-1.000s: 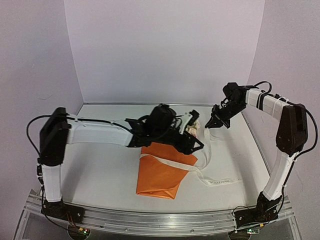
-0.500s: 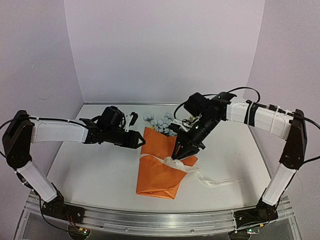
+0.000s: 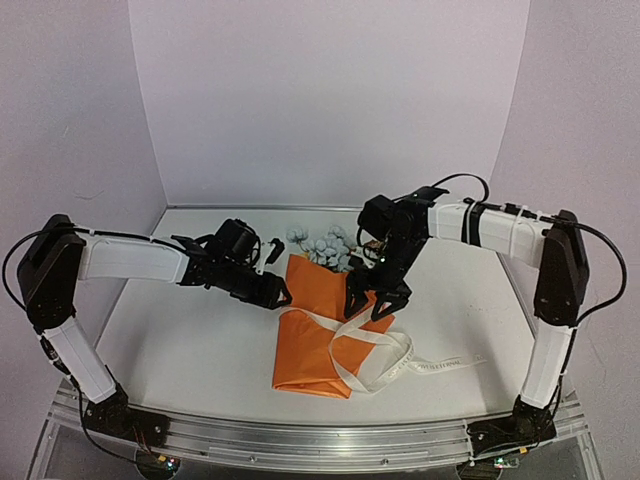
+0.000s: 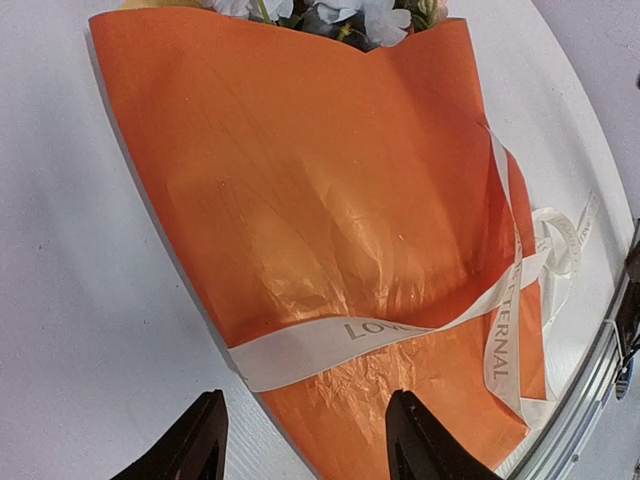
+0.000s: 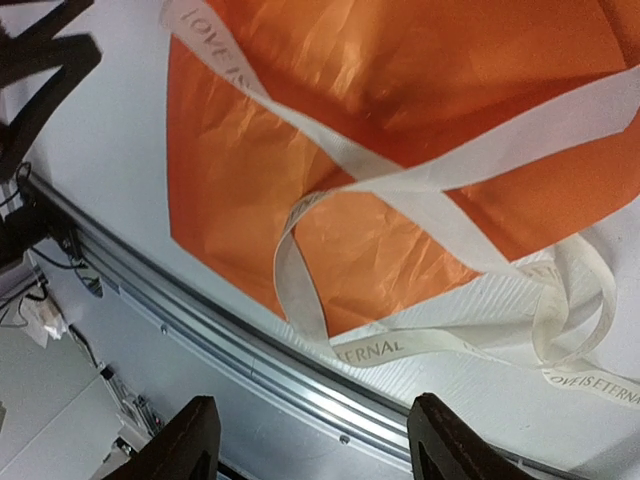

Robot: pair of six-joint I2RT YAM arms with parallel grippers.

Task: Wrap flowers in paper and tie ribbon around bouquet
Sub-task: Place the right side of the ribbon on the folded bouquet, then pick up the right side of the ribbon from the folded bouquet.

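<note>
The bouquet lies flat mid-table, its orange paper wrapped round the flowers, whose pale blue blooms stick out at the far end. The cream ribbon, printed with lettering, crosses the paper loosely and trails in loops to the right. My left gripper stands open at the paper's left edge, just above the ribbon band. My right gripper hangs open over the paper's right side, nothing between its fingers.
The white table is walled by pale lilac panels at the back and sides. An aluminium rail runs along the near edge, with the arm bases bolted to it. The ribbon's loose tail lies on the table right of the bouquet.
My right gripper came in from the far right to the ribbon, shut, then opened; a ribbon loop now lies slack on the paper. My left arm drew back off the bouquet to its left.
</note>
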